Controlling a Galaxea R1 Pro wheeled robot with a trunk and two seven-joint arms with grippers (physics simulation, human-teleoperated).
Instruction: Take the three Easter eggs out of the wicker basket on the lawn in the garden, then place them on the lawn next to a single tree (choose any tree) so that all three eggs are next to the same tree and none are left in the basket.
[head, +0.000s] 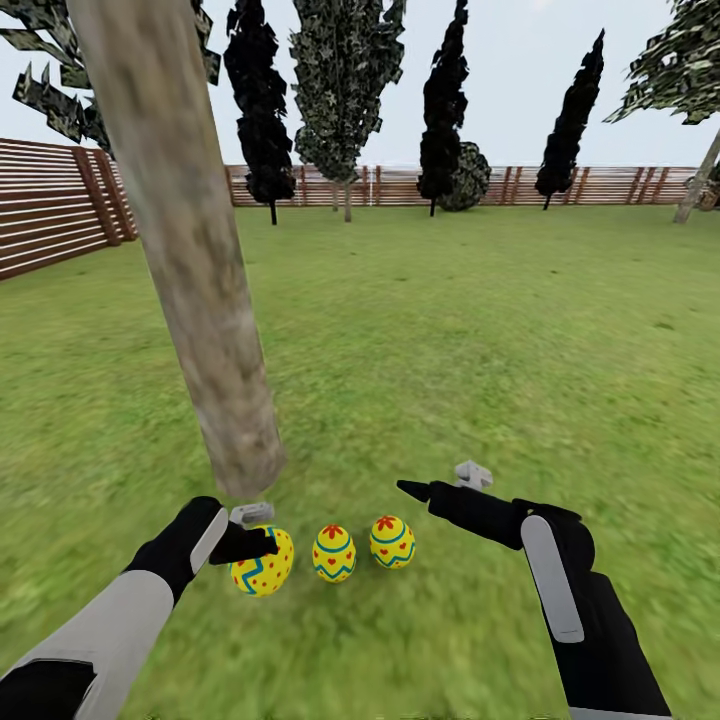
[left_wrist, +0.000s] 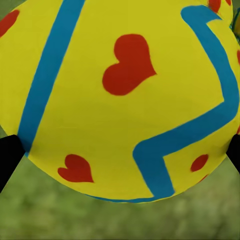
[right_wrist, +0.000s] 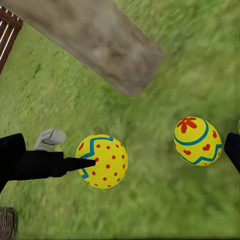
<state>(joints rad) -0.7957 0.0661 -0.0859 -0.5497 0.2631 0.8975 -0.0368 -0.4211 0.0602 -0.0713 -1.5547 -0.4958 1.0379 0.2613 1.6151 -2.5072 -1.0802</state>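
Two yellow Easter eggs lie on the lawn (head: 420, 330), beside a third in my left gripper, at the foot of the thick leaning tree trunk (head: 190, 280). My left gripper (head: 258, 548) is closed on the left egg (head: 268, 570), whose zigzag band and red hearts loom large in the left wrist view (left_wrist: 120, 100); a dark fingertip (left_wrist: 7, 155) stands at each side of it. The middle egg (head: 333, 553) and the right egg (head: 392, 541) rest free. My right gripper (head: 430, 483) hovers open just beyond the right egg, holding nothing. In the right wrist view the dotted egg (right_wrist: 105, 162) and a flower-topped egg (right_wrist: 197, 141) appear below the trunk (right_wrist: 95, 35).
A brown slat fence (head: 50, 205) runs along the left and the far side. Dark cypress-like trees (head: 262, 100) stand before the far fence. A sliver of tan wicker (right_wrist: 6, 222), apparently the basket, shows at the right wrist view's corner. Grass stretches wide to the right of the trunk.
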